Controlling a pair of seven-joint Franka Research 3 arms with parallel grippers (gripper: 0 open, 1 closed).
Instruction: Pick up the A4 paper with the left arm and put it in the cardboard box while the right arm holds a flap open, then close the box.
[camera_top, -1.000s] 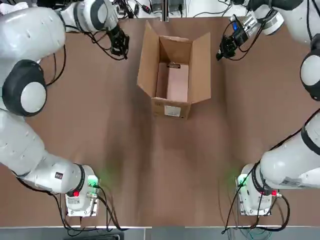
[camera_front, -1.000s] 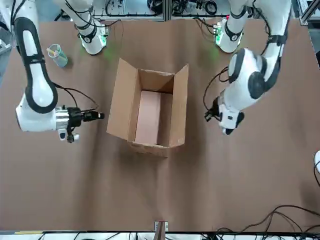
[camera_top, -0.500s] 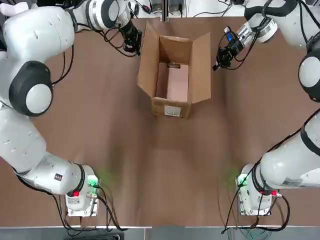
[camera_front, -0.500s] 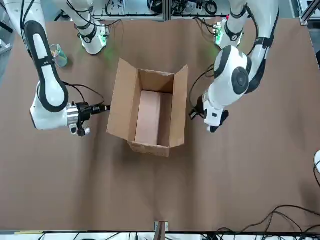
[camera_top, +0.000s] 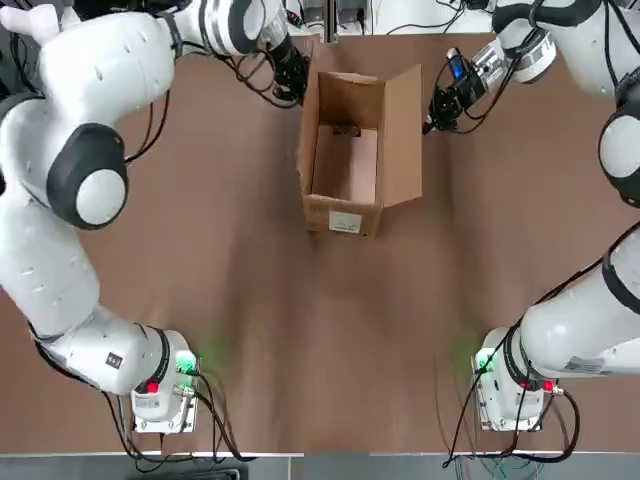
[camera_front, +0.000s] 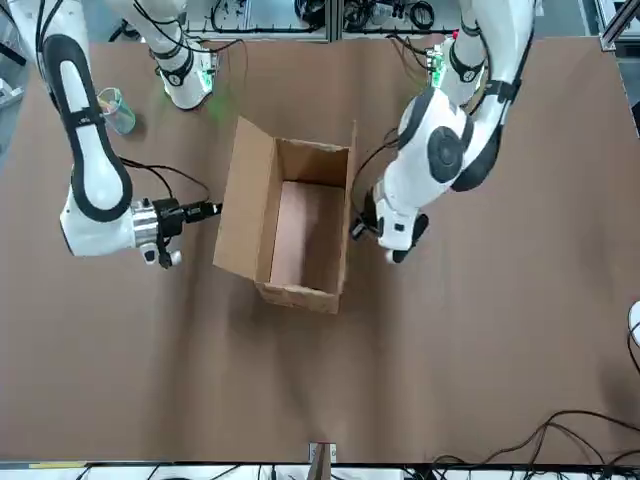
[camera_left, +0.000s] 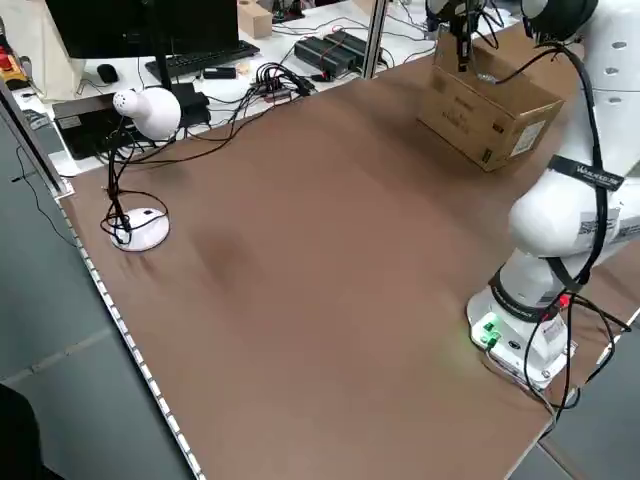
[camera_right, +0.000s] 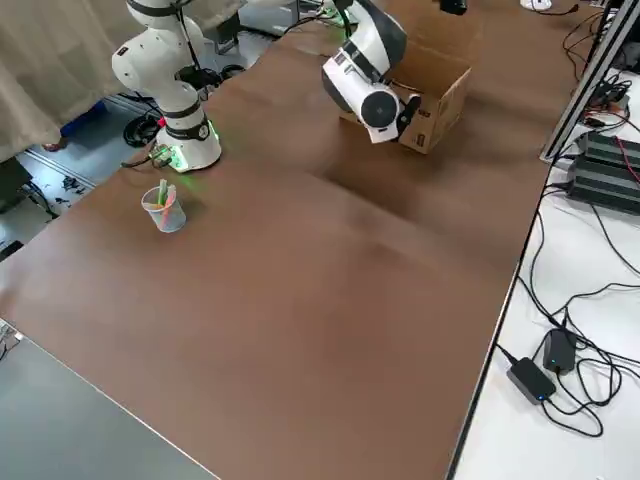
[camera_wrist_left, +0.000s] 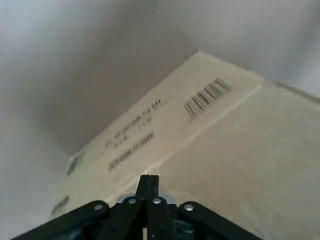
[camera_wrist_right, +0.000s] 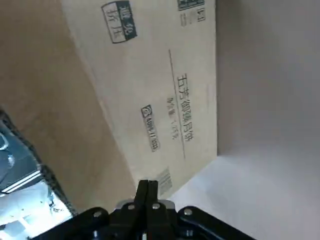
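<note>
Already done: you see the A4 paper (camera_top: 345, 165) lying flat on the floor of the cardboard box (camera_top: 345, 215), its dark clip (camera_top: 347, 130) at the far short end; only the closing is left.
Left gripper: the left gripper (camera_top: 297, 88) has its fingers pressed together into one slim tip against the outer face of the box's left long flap (camera_top: 303, 130), near the far corner.
Why there: you can judge this as a push. The flap stands about upright, and a narrow closed tip can nudge it inward over the opening.
Right gripper: the right gripper (camera_top: 432, 118) also has its fingers drawn together with nothing between them, just outside the right long flap (camera_top: 403, 130), which leans outward.
Why there: with the paper in, holding the flap open looks no longer needed; you seem set to fold this side in too.
Hard to tell: from above and from the front you cannot tell whether either tip truly touches the cardboard.
Wrist views: each shows only printed cardboard beyond closed fingertips (camera_wrist_left: 148, 182).
Hidden: you cannot make out the near short flap. In the side views, the arms cover much of the box.
</note>
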